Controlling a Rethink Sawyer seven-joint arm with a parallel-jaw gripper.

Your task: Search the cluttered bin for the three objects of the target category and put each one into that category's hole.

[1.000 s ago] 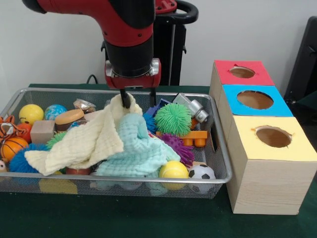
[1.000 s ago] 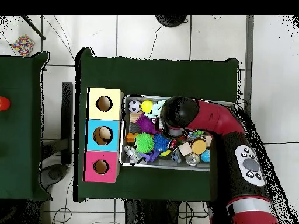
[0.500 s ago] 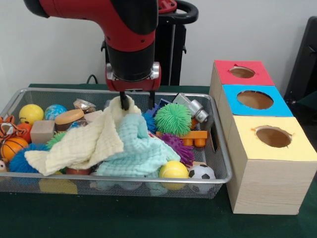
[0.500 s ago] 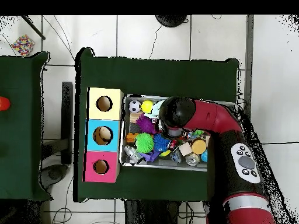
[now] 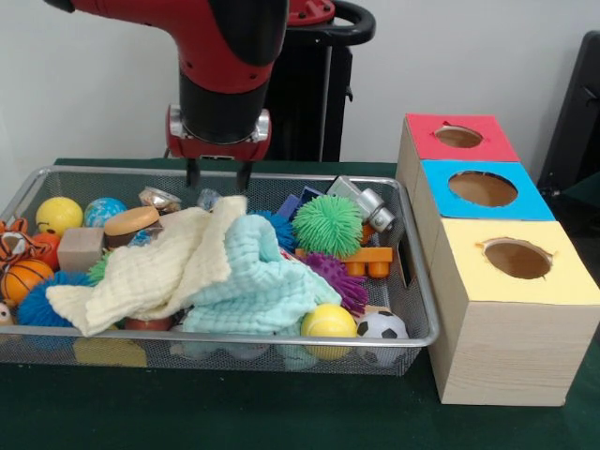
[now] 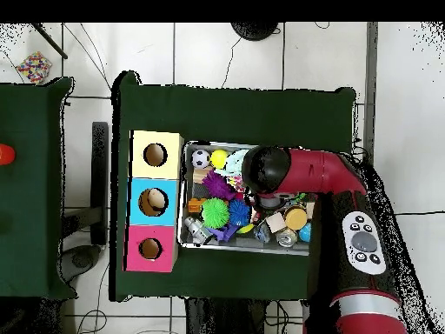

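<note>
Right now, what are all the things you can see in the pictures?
Wire bin: one, silver, on the green table.
Cloths: two, pale yellow and mint, draped over the toys.
Spiky balls: green, purple, blue.
Smooth balls: yellow, yellow, globe, basketball, soccer ball.
Wooden blocks: at least two, tan, bin's left.
Sorting box: red, blue and yellow holes, right of bin.
Gripper: open, empty, above the yellow cloth.

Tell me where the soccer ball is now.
In the front view, the soccer ball sits in the wire bin's near right corner, beside a yellow ball.
</note>
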